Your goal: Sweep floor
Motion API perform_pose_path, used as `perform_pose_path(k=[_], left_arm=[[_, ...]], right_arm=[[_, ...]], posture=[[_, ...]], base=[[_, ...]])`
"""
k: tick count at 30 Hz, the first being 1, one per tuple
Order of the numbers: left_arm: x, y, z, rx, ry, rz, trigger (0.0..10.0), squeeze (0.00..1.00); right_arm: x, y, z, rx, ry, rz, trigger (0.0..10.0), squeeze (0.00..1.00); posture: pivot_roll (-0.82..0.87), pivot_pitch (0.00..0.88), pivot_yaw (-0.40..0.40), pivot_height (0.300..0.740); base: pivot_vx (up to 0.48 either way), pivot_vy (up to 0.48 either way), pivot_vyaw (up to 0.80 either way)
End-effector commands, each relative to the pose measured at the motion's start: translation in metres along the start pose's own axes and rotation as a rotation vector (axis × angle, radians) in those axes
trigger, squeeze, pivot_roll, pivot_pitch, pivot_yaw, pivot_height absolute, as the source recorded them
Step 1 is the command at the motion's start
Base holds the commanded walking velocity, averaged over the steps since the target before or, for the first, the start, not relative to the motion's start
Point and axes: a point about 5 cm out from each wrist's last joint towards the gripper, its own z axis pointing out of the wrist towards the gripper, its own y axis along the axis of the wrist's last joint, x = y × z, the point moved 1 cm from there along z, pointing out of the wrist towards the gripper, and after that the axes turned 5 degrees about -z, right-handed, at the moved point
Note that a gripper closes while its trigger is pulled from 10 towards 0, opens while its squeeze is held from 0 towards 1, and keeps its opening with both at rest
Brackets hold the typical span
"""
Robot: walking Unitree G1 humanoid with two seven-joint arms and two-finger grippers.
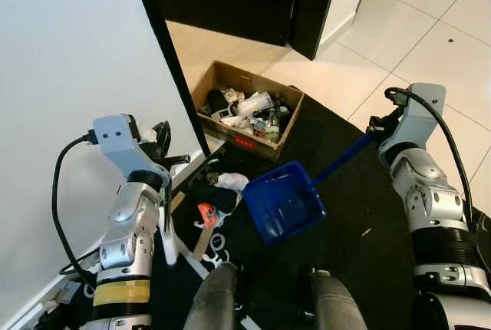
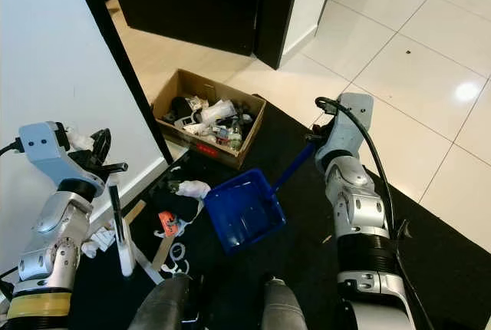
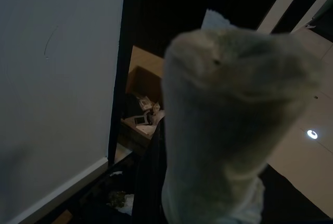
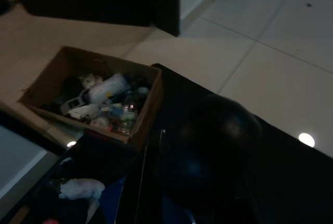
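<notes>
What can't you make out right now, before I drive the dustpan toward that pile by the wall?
- Right gripper fingers: hidden behind its wrist housing in the eye views; the right wrist view is too dark.
- Left gripper: a pale out-of-focus object blocks the left wrist view.
- Dustpan contents: dark, unclear.
- Cardboard box items: too small to identify.
- Litter pile: partly lost against the black mat.

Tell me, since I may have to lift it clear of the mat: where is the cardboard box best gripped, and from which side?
Judging by its open top, grip the cardboard box by a bare stretch of rim, coming from above. The long wall nearest the blue dustpan looks freest; the wall and door frame crowd its far-left side. It is full of rubbish, so two grippers on opposite walls seem safer.
</notes>
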Motion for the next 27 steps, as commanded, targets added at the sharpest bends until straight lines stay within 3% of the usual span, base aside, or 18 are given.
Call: perform_pose_path(k=[1, 12, 15, 17, 19, 22, 27], left_arm=[[0.004, 0.001, -0.002, 0.0, 0.015, 0.036, 10.0, 0.0], [0.003, -0.005, -0.004, 0.02, 0.013, 0.035, 10.0, 0.0], [0.002, -0.005, -0.003, 0.022, 0.01, 0.033, 10.0, 0.0], [0.001, -0.006, -0.003, 0.023, 0.009, 0.031, 10.0, 0.0], [0.001, -0.006, -0.003, 0.025, 0.009, 0.03, 10.0, 0.0], [0.001, -0.007, -0.004, 0.027, 0.01, 0.031, 10.0, 0.0], [-0.001, -0.009, -0.003, 0.028, 0.007, 0.027, 10.0, 0.0]], right_arm=[[-0.004, -0.017, -0.003, 0.081, -0.033, 0.07, 10.0, 0.0], [-0.005, -0.012, -0.007, 0.093, -0.041, 0.129, 10.0, 0.0], [-0.005, -0.012, -0.006, 0.111, -0.033, 0.092, 10.0, 0.0], [-0.004, -0.012, -0.007, 0.128, -0.009, -0.043, 10.0, 0.0], [-0.001, -0.009, -0.008, 0.121, 0.017, -0.102, 10.0, 0.0], [0.002, -0.006, -0.01, 0.113, 0.038, -0.099, 10.0, 0.0], [0.009, -0.025, -0.013, 0.164, 0.037, -0.066, 10.0, 0.0]], posture=[[0.05, 0.217, 0.035, 0.74], [0.05, 0.219, 0.034, 0.74], [0.05, 0.217, 0.034, 0.74], [0.05, 0.217, 0.032, 0.74], [0.05, 0.218, 0.031, 0.74], [0.04, 0.218, 0.031, 0.74], [0.04, 0.214, 0.027, 0.74]], base=[[0.0, 0.0, 0.0], [0.0, 0.0, 0.0], [0.0, 0.0, 0.0], [0.0, 0.0, 0.0], [0.0, 0.0, 0.0], [0.0, 0.0, 0.0], [0.0, 0.0, 0.0]])
